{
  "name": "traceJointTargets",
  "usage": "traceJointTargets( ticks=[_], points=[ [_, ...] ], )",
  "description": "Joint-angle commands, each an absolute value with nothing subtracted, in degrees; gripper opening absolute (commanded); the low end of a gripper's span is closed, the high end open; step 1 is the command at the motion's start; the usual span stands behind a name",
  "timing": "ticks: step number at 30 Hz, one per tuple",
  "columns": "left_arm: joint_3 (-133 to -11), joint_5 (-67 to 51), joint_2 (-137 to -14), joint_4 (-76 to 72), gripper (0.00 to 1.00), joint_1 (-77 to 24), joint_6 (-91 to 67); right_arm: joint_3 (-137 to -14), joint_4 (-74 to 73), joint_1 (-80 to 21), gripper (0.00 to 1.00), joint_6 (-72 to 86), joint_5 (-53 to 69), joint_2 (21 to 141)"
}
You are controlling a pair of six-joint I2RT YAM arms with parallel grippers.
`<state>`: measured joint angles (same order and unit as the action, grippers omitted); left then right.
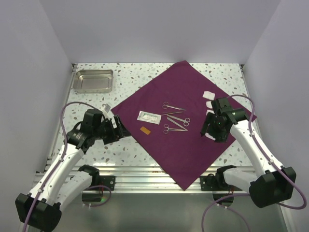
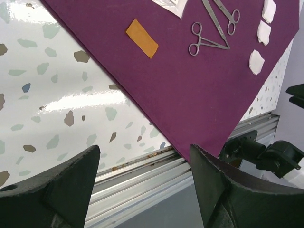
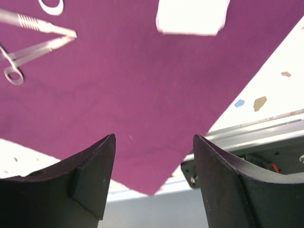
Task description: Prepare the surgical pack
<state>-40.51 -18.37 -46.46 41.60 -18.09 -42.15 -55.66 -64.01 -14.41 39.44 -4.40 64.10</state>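
- Several items already lie on the surgical pack [image 1: 186, 162]. In the top view it is spread flat as a diamond over the middle of the bench [image 1: 125, 154], with its near corner reaching over the front rail. The instruments [image 1: 175, 120] are at the centre, a white packet [image 1: 148, 117] and an orange strip [image 1: 145, 130] lie just to their left, and gauze pieces [image 1: 209, 95] sit toward the right corner. A metal tray [image 1: 77, 81] stands well apart at the far left.
- In the same view, the left end effector [image 1: 123, 129] sits at the cloth's left corner. The right end effector [image 1: 210, 131] hangs over the cloth near its right corner. No corner is folded yet.
- In the left wrist view, the left end effector [image 2: 145, 152] is spread wide with nothing between its fingers. The cloth's edge runs diagonally ahead of it across the speckled bench, and no contact with the cloth shows.
- In the right wrist view, the right end effector [image 3: 154, 140] is also spread and pinches nothing. Purple cloth fills the space beyond its fingers, with the cloth's near corner showing between them.
- As a judgement, the laying-out looks finished: the sheet is flat and the contents are gathered on it. All of the wrapping seems to be left, with each corner to be picked up and folded over the contents until a flat bundle results. Both arms appear placed to start with the side corners.
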Motion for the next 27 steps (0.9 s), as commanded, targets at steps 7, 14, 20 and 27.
traceJointTargets(
  ticks=[7, 14, 20, 27],
  points=[
    [-46.74, -22.85, -53.77, 37.17, 0.79, -18.11, -37.62, -59.85, -57.57, -5.55, 0.69, 34.9, -4.07, 73.73],
    [-50.79, -26.18, -60.98, 36.04, 0.78, -18.19, -35.42, -60.03, -56.61, 2.96, 0.71, 32.78, -1.34, 77.78],
    [-57.3, -27.86, -67.32, 36.47, 0.78, -18.19, -33.23, -55.11, -52.3, 8.78, 0.72, 32.08, 3.87, 79.1],
    [-61.26, -28.91, -69.7, 38.14, 0.77, -18.11, -31.82, -51.59, -47.64, 11.16, 0.73, 31.2, 5.01, 82.35]
  ],
)
